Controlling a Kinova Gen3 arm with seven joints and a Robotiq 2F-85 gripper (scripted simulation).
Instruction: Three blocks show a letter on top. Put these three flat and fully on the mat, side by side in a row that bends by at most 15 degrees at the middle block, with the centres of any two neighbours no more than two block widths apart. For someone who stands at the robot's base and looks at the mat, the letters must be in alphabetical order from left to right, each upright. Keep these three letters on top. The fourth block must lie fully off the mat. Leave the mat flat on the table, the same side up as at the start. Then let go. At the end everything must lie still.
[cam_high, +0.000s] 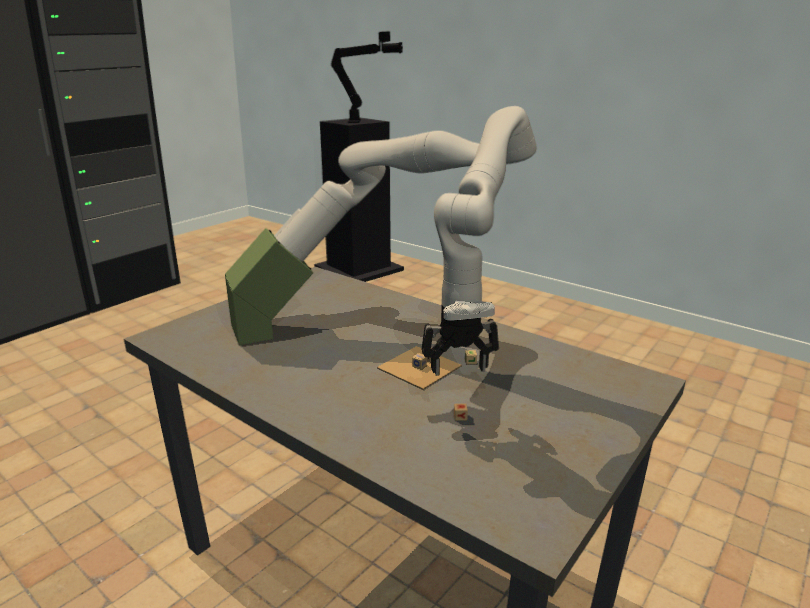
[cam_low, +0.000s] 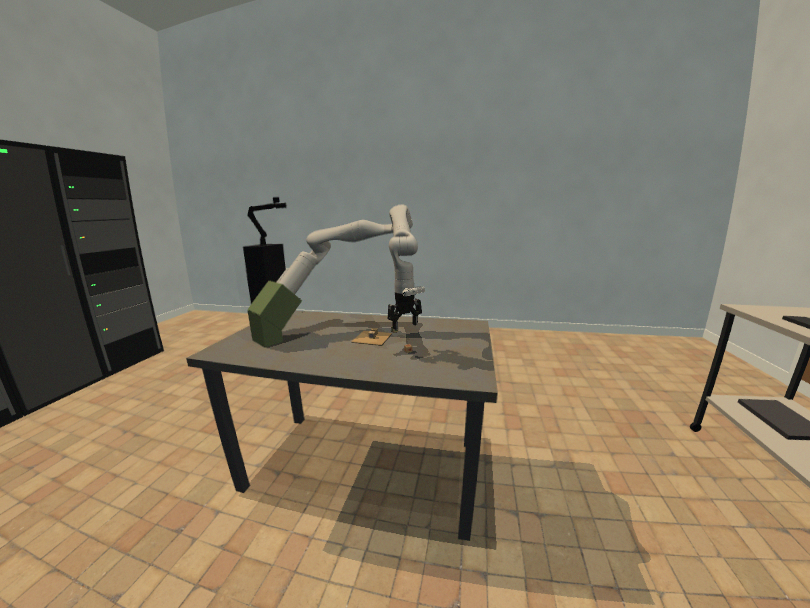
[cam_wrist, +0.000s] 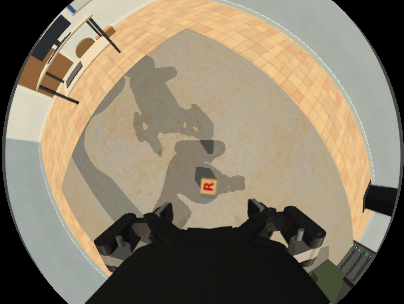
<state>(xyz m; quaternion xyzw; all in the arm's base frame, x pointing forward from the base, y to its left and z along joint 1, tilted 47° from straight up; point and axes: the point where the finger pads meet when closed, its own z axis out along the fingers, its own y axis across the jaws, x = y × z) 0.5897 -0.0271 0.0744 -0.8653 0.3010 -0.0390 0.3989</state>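
Observation:
The tan mat (cam_high: 405, 375) (cam_low: 366, 340) lies flat on the table. A block with dark markings (cam_high: 418, 361) (cam_low: 372, 334) sits on it; the finger beside it may hide another block. A block with green markings (cam_high: 471, 357) is off the mat, behind the gripper in the top view. A block with red letters (cam_high: 460, 412) (cam_low: 408, 348) (cam_wrist: 208, 186) lies off the mat; the wrist view shows a red R on its top, turned sideways. My gripper (cam_high: 459, 368) (cam_low: 405, 326) (cam_wrist: 210, 210) is open and empty, pointing down above the table, with the R block ahead of its fingers in the wrist view.
The green arm base (cam_high: 261, 294) (cam_low: 271, 314) stands at the left end of the grey table (cam_high: 314, 405) (cam_low: 314, 366). A black pedestal (cam_high: 356, 209) with a small black arm stands behind the table. Arm shadows cross the table around the R block.

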